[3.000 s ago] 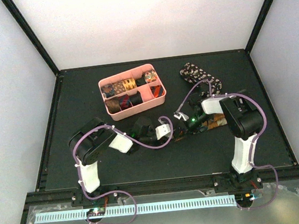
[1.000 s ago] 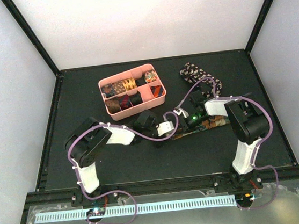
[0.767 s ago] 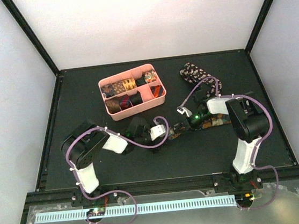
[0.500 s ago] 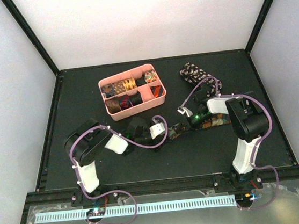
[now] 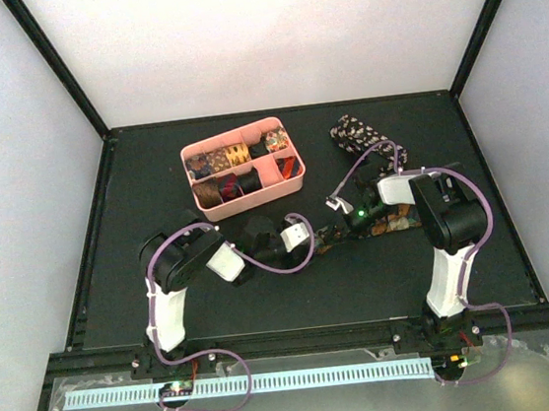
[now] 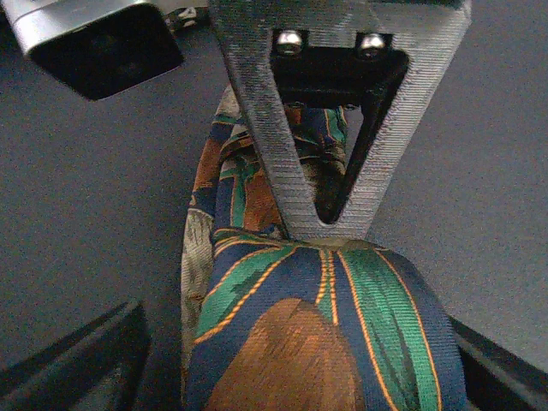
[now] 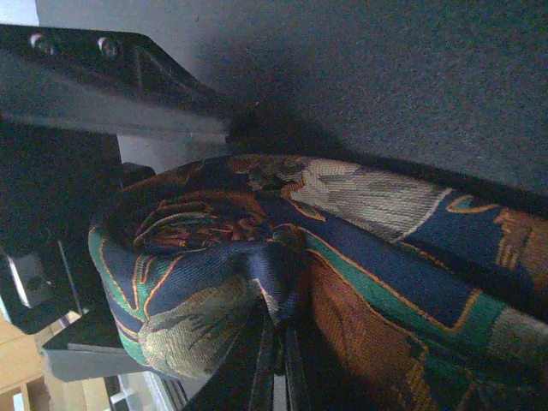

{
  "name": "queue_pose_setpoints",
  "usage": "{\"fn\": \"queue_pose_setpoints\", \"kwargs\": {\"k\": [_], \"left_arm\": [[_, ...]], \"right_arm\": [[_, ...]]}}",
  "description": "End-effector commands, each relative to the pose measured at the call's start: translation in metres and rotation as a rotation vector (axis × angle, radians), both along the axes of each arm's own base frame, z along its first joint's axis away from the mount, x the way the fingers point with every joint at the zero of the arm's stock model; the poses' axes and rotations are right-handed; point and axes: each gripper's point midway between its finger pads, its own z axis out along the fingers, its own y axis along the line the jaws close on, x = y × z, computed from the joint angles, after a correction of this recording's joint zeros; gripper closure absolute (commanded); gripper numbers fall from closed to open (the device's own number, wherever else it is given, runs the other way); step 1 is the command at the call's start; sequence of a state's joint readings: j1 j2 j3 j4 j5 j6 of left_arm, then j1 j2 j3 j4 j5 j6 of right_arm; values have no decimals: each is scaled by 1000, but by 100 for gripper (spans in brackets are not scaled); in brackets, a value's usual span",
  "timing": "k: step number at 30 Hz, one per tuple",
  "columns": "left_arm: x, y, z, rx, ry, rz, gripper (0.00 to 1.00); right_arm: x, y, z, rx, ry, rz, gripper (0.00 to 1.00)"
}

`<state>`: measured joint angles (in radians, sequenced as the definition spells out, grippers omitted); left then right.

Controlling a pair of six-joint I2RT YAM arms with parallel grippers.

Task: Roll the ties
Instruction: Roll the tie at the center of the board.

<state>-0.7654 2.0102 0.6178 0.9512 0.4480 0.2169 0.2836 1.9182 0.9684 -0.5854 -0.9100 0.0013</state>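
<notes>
tie (image 5: 395, 219) on table (image 5: 315, 295), tray (image 5: 248, 206) behind-left

The tie (image 6: 317, 342) is navy with green leaves, brown patches and thin orange outlines. Upper right in the top view, the speckled tie (image 5: 357, 136) is black, flecked white. The tray (image 5: 254, 201) is pink.

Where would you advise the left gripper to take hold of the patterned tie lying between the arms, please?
I would take the broad end of the patterned tie, coming from the left along its length, jaws straddling its width. That end lies spread under the open left gripper, while the right gripper pinches the bunched part beyond.
</notes>
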Motion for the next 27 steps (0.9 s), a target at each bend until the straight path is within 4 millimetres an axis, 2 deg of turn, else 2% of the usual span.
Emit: {"fn": "queue_pose_setpoints", "kwargs": {"k": [1,5,6,8,10,13,15,19,21,25,27], "left_arm": [[5,-12,6,-10,-58,-25,24],[0,-12,6,16,-40,-41,50],[-3,-11,4,38,-19,-54,55],[-15,-5,-5,112,49,-88,60],[-26,4,-15,183,113,-111,62],[-42,21,-31,283,180,-133,64],[-47,28,-39,331,210,-142,65],[-48,34,-50,402,260,-137,66],[-45,35,-53,425,280,-110,67],[-41,37,-57,460,313,-84,67],[-40,37,-59,475,324,-77,67]], "right_arm": [[-10,-17,-36,-153,24,18,98],[-10,-13,-26,-118,-4,25,98],[-8,-11,-19,-96,-20,27,97],[-5,-7,1,-35,-70,19,87],[-4,-6,22,20,-124,12,77],[-7,-5,42,69,-158,14,64],[-6,-7,40,48,-154,23,60],[0,-8,25,11,-119,22,60],[2,-4,30,48,-112,18,58],[4,4,39,95,-121,4,43],[4,7,41,103,-112,12,41]]}}
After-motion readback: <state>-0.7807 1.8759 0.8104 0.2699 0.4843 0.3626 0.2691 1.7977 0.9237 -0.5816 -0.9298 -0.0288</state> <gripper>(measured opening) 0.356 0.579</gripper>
